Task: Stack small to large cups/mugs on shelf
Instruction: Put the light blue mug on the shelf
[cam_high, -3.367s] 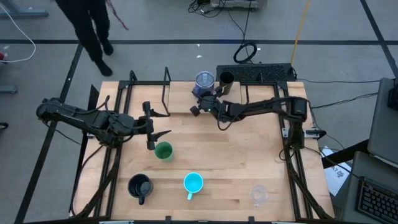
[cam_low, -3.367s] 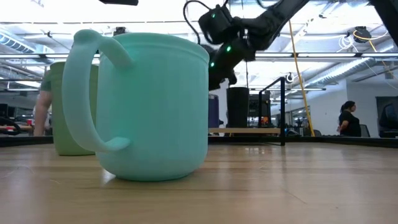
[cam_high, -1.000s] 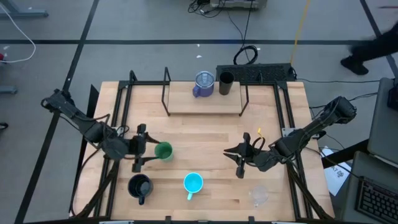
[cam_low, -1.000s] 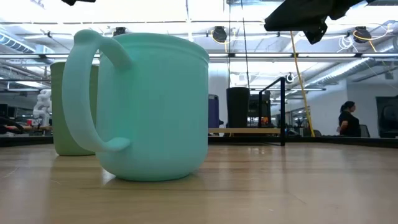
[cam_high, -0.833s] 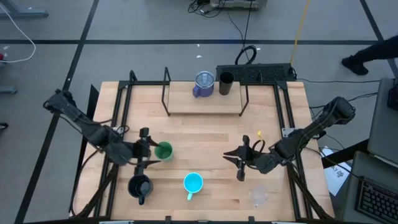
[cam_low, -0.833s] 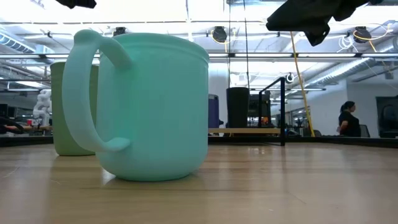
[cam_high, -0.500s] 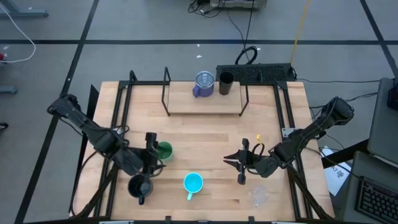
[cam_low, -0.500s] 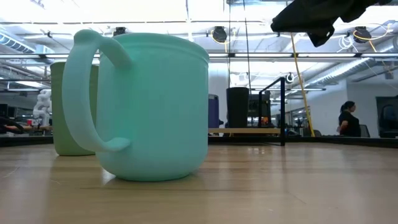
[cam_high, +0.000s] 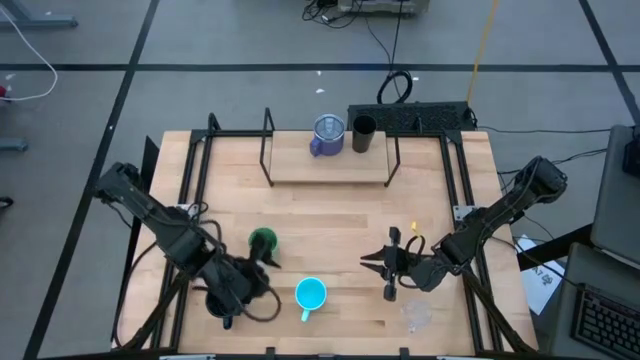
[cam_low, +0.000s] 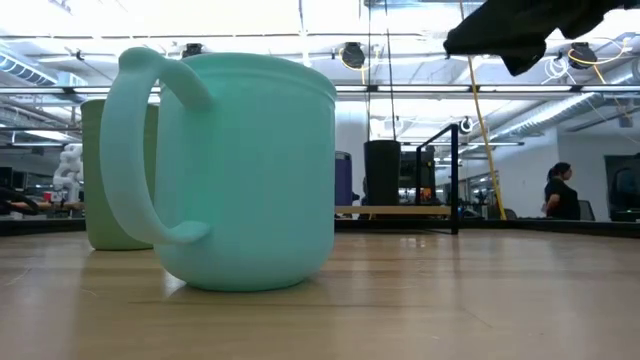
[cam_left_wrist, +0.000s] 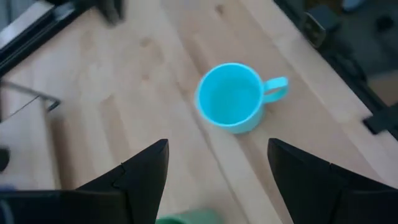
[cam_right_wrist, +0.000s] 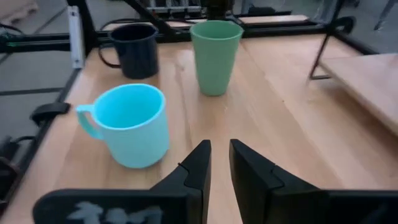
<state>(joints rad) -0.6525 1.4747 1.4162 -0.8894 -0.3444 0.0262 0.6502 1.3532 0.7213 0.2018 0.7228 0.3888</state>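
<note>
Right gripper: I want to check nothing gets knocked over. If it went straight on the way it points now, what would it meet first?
Probably the green cup. The right gripper, nearly shut, points across the table toward it; the cyan mug stands nearer, well off to the side. Depth is uncertain.

Evenly and brightly lit from overhead. In the low view, glare from long ceiling lights (cam_low: 250, 25) washing the upper part nearly white. Soft, short shadows only: a faint one under the cyan handled mug (cam_low: 245, 170) on the tabletop (cam_low: 450, 300), which carries a mild sheen. Same mug huge and slightly soft so close to the lens; room behind reasonably sharp. High view crisp, with little shadow on the wood. Left wrist view smeared by motion blur throughout, the mug's (cam_left_wrist: 235, 97) rim and the wood grain both hazy. Right wrist view sharper at the green cup (cam_right_wrist: 215, 56), softening toward the near dark fingers (cam_right_wrist: 193, 171).
</note>
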